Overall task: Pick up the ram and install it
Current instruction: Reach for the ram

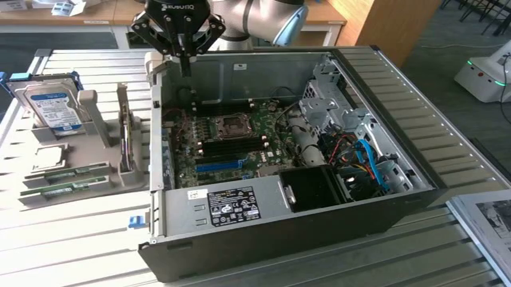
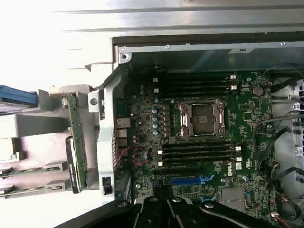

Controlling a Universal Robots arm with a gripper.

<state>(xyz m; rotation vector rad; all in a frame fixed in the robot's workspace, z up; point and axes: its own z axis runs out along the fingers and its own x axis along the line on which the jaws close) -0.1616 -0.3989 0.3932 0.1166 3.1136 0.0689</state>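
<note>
Two green ram sticks point(image 1: 68, 174) lie flat in a grey holder point(image 1: 96, 179) on the table, at the exterior view's left of the open computer case point(image 1: 279, 197). The wrist view has them at the holder's edge point(image 2: 28, 171). My gripper point(image 1: 185, 70) hangs above the case's back wall, over the motherboard point(image 1: 239, 143), well apart from the sticks. Its fingers point(image 2: 164, 202) are shut with nothing between them. The motherboard's black slots point(image 2: 199, 152) on both sides of the processor socket point(image 2: 202, 118) stand bare.
A silver hard drive point(image 1: 52, 104) stands in a blue bracket at the holder's back. An upright green card point(image 2: 76, 137) sits in the holder beside the case wall. A bright blue slot strip point(image 2: 190, 180), cables point(image 1: 367, 161) and a black fan shroud point(image 1: 315, 188) are inside the case.
</note>
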